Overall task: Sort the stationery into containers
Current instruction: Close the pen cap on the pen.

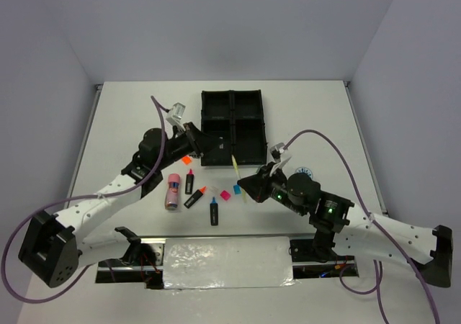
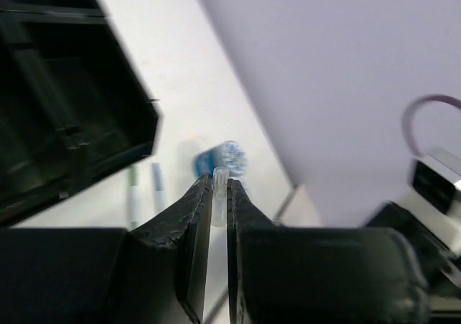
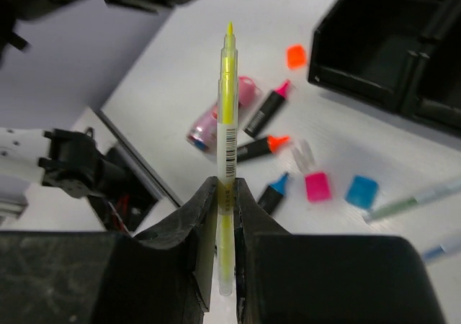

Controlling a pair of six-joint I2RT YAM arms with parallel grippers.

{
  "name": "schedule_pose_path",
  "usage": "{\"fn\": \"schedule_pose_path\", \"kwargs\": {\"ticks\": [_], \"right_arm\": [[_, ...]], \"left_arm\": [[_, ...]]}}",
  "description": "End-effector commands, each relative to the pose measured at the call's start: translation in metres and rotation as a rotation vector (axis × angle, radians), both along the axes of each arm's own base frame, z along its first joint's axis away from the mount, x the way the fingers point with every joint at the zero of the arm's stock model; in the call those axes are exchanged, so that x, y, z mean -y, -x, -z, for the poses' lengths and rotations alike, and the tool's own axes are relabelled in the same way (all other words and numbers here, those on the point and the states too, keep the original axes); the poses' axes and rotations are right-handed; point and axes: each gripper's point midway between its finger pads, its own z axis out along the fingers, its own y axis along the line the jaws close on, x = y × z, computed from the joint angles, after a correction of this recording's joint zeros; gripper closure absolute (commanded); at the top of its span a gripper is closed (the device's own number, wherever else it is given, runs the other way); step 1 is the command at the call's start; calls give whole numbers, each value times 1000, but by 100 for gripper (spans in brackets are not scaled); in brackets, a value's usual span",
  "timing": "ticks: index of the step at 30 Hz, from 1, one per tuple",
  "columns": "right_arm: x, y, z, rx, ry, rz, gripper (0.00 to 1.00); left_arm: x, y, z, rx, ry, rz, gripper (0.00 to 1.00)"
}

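The right gripper (image 3: 225,194) grips a thin yellow pen (image 3: 227,101) with a clear barrel, bare tip up, near the black four-compartment plastic tray (image 1: 230,92); the left gripper (image 2: 220,194) pinches a small clear cap (image 2: 220,174). The cap has just been pulled off: next, cap and pen must be put down.

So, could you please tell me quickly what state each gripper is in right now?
The left gripper is closed on a small clear cap.
The right gripper is closed on a yellow pen.

The pen (image 3: 228,122) is yellow, the tray (image 1: 204,126) black, the tube (image 1: 172,190) pink, the blurred roll (image 2: 229,156) seemingly blue-white.
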Motion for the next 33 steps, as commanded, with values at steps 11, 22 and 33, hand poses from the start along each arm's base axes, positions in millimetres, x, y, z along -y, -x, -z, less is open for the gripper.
{"fn": "schedule_pose_path", "kwargs": {"ticks": [11,22,33], "right_arm": [[-48,-3,-53,95,-269,-98,100],[-58,-1,-58,104,-275,-130,100],[-57,-6,-57,112,-240,-109,100]], "left_arm": [[-26,46,-90,256,274,11,100],[-30,43,-87,255,264,-20,100],[-22,40,-76,233,253,11,100]]}}
